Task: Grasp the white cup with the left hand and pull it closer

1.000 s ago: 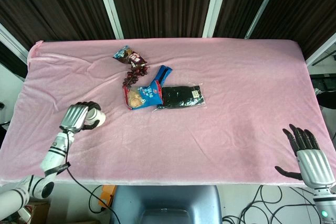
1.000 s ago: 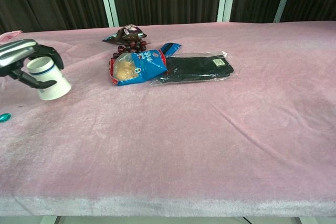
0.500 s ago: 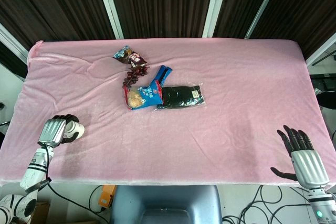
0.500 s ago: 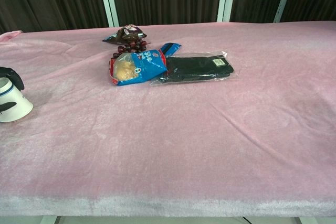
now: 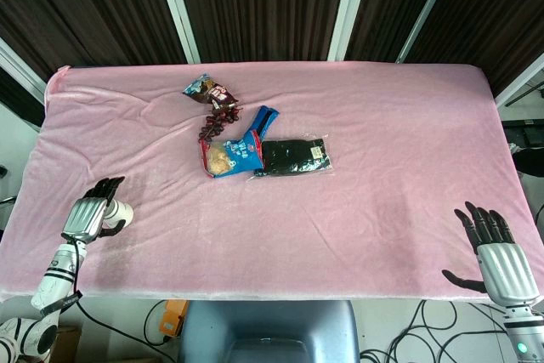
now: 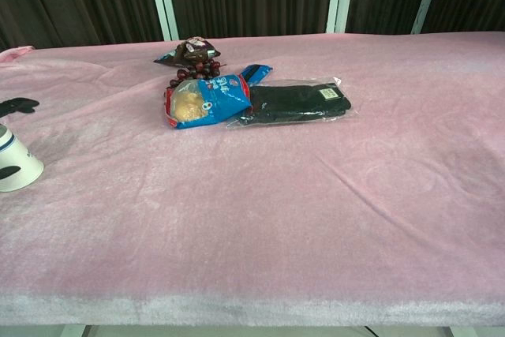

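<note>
- The white cup (image 6: 16,168) sits on the pink worktop (image 5: 382,167), near its front edge on the robot's left side. It stands right under the fingers of the left robot hand (image 5: 87,216).
- A second ago the cup was farther out on the worktop, and the left robot hand was wrapped around it. Half a second ago it had already come in close, with the fingers still closed on it.
- Now the fingers have spread open. One dark fingertip sticks out above the cup and another lies low beside it. It looks like the robot hand has let go, though the fingers may still touch the cup's side.
- So I think the pull is done and this is the letting-go part. The cup stands upright, so it should stay put when the robot hand lifts off.
- The right robot hand (image 5: 501,257) is far off to the other side, by the front edge. It is open, with fingers spread and nothing in it.
- Well away from the left robot hand, toward the middle, lie a blue snack bag (image 5: 231,152) and a black packet (image 5: 294,156), touching each other. Just past them are dark grapes (image 5: 218,121) and a small dark snack pack (image 5: 204,88).
</note>
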{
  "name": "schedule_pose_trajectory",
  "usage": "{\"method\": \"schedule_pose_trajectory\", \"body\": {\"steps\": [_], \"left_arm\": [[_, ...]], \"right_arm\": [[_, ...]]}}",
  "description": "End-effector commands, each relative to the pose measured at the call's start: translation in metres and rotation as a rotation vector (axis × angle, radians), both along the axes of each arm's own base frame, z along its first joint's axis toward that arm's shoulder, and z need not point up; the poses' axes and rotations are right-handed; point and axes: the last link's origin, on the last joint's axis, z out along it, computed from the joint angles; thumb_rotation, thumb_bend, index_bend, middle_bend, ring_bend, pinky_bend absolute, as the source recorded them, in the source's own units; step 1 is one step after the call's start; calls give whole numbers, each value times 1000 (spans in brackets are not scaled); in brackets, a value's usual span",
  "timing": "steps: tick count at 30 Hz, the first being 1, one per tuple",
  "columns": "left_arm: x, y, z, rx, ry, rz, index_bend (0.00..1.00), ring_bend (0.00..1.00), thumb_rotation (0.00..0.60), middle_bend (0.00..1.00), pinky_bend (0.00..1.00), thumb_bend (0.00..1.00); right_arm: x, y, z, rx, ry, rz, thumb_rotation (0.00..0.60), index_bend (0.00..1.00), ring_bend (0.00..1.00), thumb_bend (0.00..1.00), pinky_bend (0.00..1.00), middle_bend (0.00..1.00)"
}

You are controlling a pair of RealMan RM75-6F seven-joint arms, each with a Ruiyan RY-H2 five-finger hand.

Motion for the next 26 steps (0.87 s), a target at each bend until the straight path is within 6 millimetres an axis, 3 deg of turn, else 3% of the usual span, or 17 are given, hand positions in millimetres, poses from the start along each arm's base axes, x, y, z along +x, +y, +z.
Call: {"method": "schedule_pose_trajectory", "body": {"steps": [1, 4, 8, 12, 16, 18, 26], "left_arm": [[2, -1, 3, 18, -17, -8, 0, 0, 600, 0, 148, 313], [7, -8, 12, 49, -32, -40, 0, 0, 600, 0, 130, 308], [13, -37, 39, 130, -35, -110, 0, 0, 600, 0, 90, 309], [19, -96, 67, 183, -61, -150, 0, 0, 600, 0, 56, 320], [18, -144, 69, 209, -93, -189, 0, 0, 600, 0, 46, 332], [18, -153, 69, 205, -47, -203, 0, 0, 600, 0, 42, 336], [16, -153, 67, 195, -20, -183, 0, 0, 600, 0, 38, 341]], "right_arm": [[0, 0, 1, -2, 0, -1, 600, 0, 0, 214, 0, 0], [-1, 0, 2, -5, -1, -2, 600, 0, 0, 214, 0, 0], [-2, 1, 3, -8, -1, -4, 600, 0, 0, 213, 0, 0], [-3, 0, 1, -3, 10, -11, 600, 0, 0, 213, 0, 0], [-2, 0, -4, 9, 24, -12, 600, 0, 0, 214, 0, 0], [-1, -1, -6, 15, 24, -8, 600, 0, 0, 214, 0, 0], [3, -2, -13, 33, 31, 2, 600, 0, 0, 214, 0, 0]]}}
